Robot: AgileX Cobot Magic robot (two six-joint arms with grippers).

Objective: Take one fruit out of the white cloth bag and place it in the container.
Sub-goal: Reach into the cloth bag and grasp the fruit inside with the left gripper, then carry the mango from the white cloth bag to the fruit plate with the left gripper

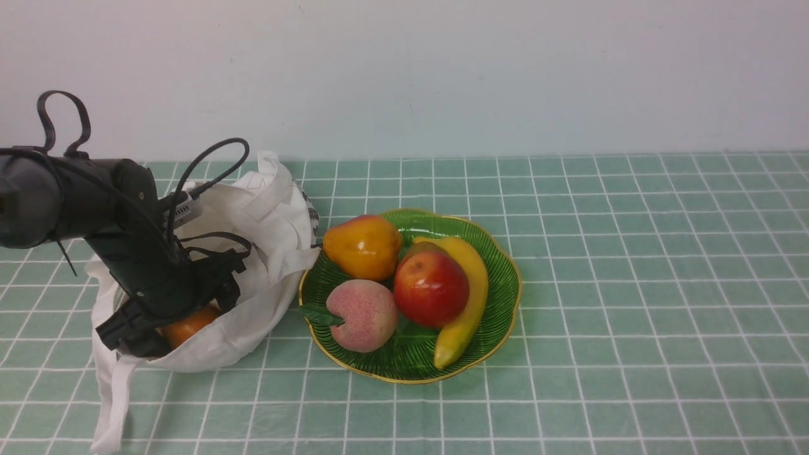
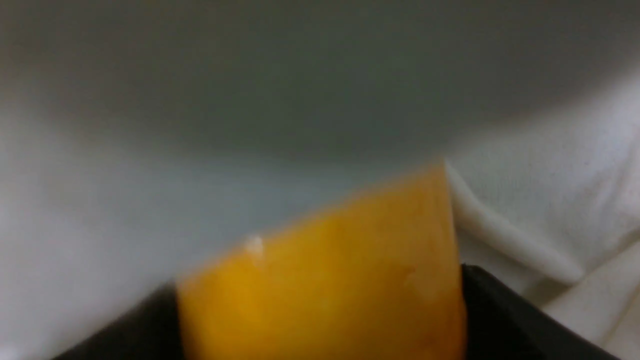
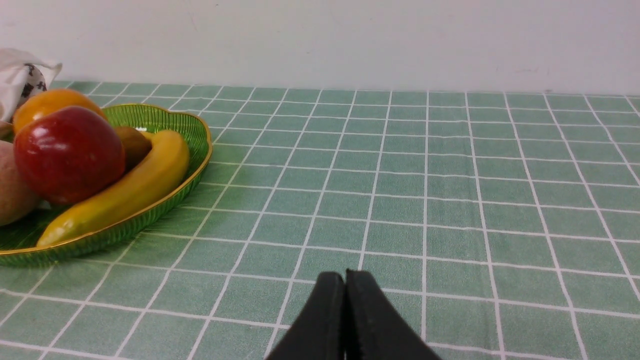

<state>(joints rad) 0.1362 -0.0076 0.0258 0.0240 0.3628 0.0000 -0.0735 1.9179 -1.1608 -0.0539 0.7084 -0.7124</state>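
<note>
The white cloth bag (image 1: pixel 253 265) lies open on its side at the left of the table. My left gripper (image 1: pixel 170 325) reaches into its mouth and is open around the orange fruit (image 1: pixel 189 323). In the left wrist view the fruit (image 2: pixel 340 290) fills the space between the black fingers (image 2: pixel 505 320), with bag cloth (image 2: pixel 550 210) all around. The green container (image 1: pixel 499 278) stands just right of the bag. My right gripper (image 3: pixel 345 280) shows only in the right wrist view, shut and empty above the tablecloth.
The container (image 3: pixel 165 120) holds a pear (image 1: pixel 363 246), a peach (image 1: pixel 363 315), a red apple (image 1: pixel 431 284) and a banana (image 1: pixel 468 297). The bag's strap (image 1: pixel 110 404) trails toward the table's near edge. A green checked cloth (image 1: pixel 632 284) covers the table.
</note>
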